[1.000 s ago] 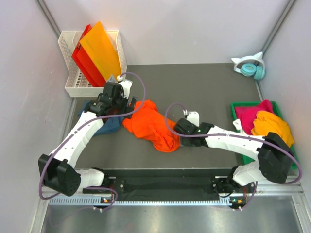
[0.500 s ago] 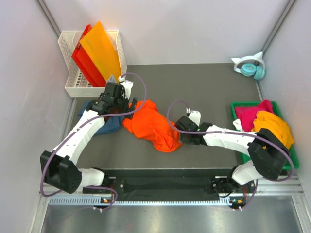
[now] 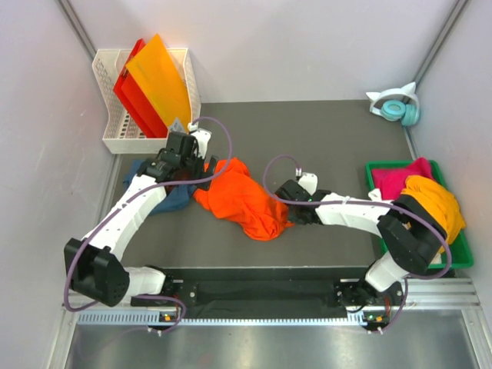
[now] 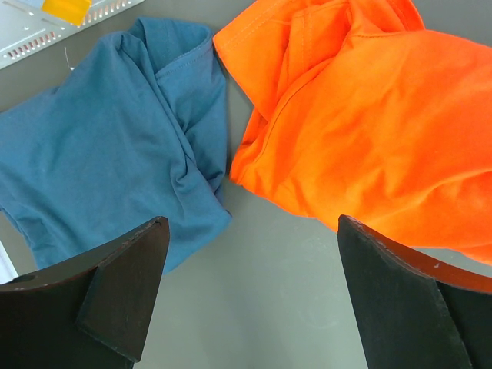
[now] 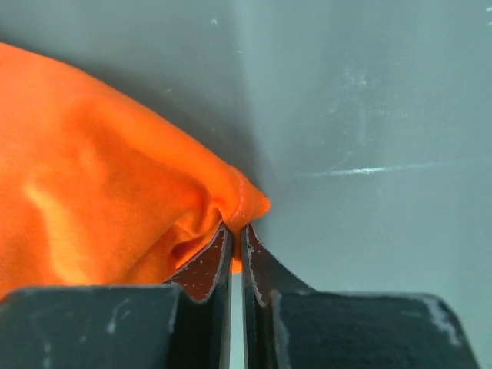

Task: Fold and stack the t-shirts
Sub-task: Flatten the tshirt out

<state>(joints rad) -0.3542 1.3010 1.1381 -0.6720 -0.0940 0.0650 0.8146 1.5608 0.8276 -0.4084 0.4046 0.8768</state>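
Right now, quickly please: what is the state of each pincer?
Left pincer: open, holding nothing.
Right pincer: closed on the edge of the orange t-shirt.

The top external view looks down from high behind the near edge, taking in the whole surface [image 3: 346, 131]. The left wrist view hangs close over its left part, facing down on the teal-blue t-shirt [image 4: 100, 154] and the orange t-shirt [image 4: 369, 115]. The right wrist view sits lowest and nearest, right at the orange t-shirt's hem. All three share that shirt.
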